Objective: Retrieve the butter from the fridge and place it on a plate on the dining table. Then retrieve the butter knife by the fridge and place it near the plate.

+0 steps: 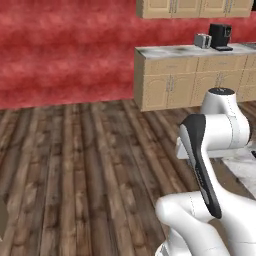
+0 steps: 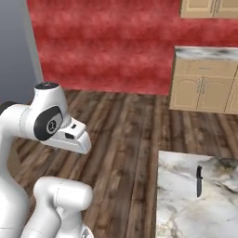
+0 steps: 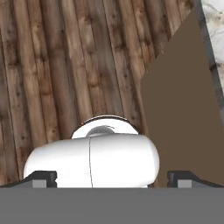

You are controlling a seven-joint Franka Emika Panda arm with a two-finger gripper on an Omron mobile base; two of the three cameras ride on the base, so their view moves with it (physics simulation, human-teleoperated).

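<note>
Butter knife (image 2: pixel 199 181) on marble counter (image 2: pixel 186 214), gripper (image 3: pixel 112 177) apart.

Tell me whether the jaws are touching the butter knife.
Apart. In the right base view the butter knife lies alone on the marble counter. In the hand view the open gripper points down at the wooden floor.

White robot arm with dark joint covers (image 1: pixel 210 150) rises at lower right, folded over dark wood-plank flooring (image 1: pixel 75 170). Mottled red wall (image 1: pixel 65 50) runs behind. Tan panelled base cabinets with a pale grey counter top (image 1: pixel 195 75) stand against it at upper right. On that top: black coffee machine (image 1: pixel 220 36), small silver toaster (image 1: pixel 202 40) just beside it. Tan wall cabinets (image 1: pixel 195 7) hang above.
</note>
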